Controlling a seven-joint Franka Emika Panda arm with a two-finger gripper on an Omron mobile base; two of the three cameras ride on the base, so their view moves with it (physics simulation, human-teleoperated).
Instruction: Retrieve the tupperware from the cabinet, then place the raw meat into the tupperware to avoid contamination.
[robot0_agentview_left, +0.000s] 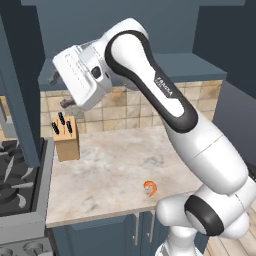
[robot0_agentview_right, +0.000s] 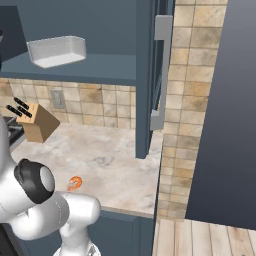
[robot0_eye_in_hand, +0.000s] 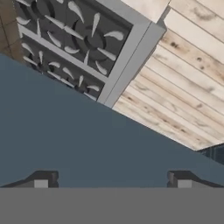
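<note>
White tupperware (robot0_agentview_right: 56, 51) sits on the open cabinet (robot0_agentview_right: 145, 75) shelf, the shrimp (robot0_agentview_left: 150, 188) on the marble counter (robot0_agentview_left: 110, 170). With jaws spread wide and empty, the gripper (robot0_eye_in_hand: 112, 181) should swing toward the shelf, straddling one wall squarely.

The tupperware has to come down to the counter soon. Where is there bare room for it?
The counter is bare between the knife block and the shrimp, and along the tiled back wall. The front right is crowded by the shrimp and the arm. The tupperware sits on the cabinet shelf.
</note>
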